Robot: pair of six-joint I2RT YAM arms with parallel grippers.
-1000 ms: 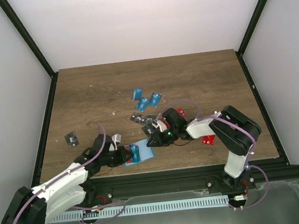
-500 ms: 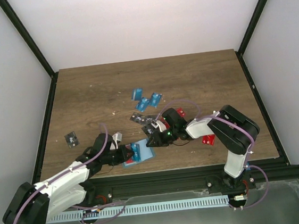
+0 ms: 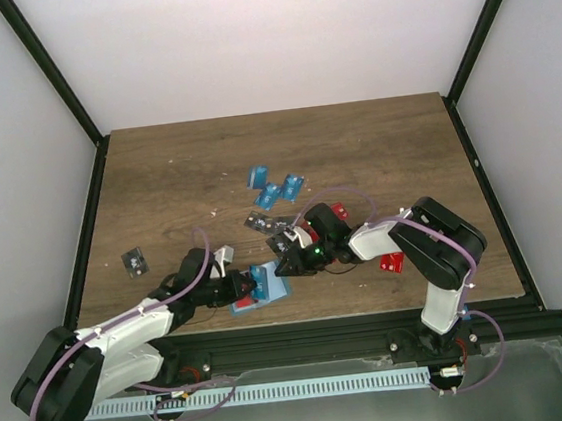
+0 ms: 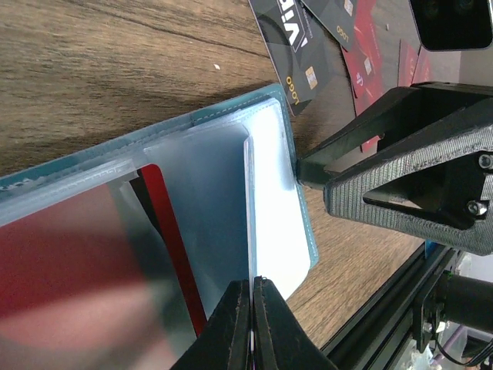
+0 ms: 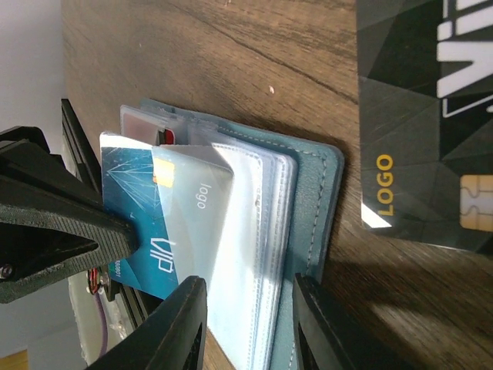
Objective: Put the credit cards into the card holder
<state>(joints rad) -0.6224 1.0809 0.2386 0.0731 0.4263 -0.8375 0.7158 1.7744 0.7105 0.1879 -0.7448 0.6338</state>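
1. The card holder (image 5: 317, 202) is lying open on the table (image 3: 176, 171) near its front edge, between the two arms. Its teal cover is facing down and its clear sleeves (image 5: 250, 223) are fanning up from it.
2. One sleeve is holding a red card (image 4: 166, 231), which is showing as a red strip through the plastic.
3. The left gripper (image 4: 252, 304) is pinching the near end of a blue card (image 5: 146, 231) with its jaws pressed fully together. The card's far end, printed "logo", is sitting under a clear sleeve, so this card is lying partly inside the holder.
4. The right gripper (image 5: 246, 285) is reaching the holder from the opposite side with its jaws part way apart, the sleeves and cover edge lying between them. In the left wrist view a fingertip is touching the cover's edge. I cannot tell whether the jaws are clamping anything.
5. The other credit cards are lying loose on the wood outside the holder:
   - Three blue cards (image 3: 271, 193) are sitting close together toward the middle of the table.
   - One of the black cards (image 3: 260, 223) is resting just beyond the holder, and another is lying far to the left.
   - Two red cards (image 3: 391, 263) are lying beside the right arm.
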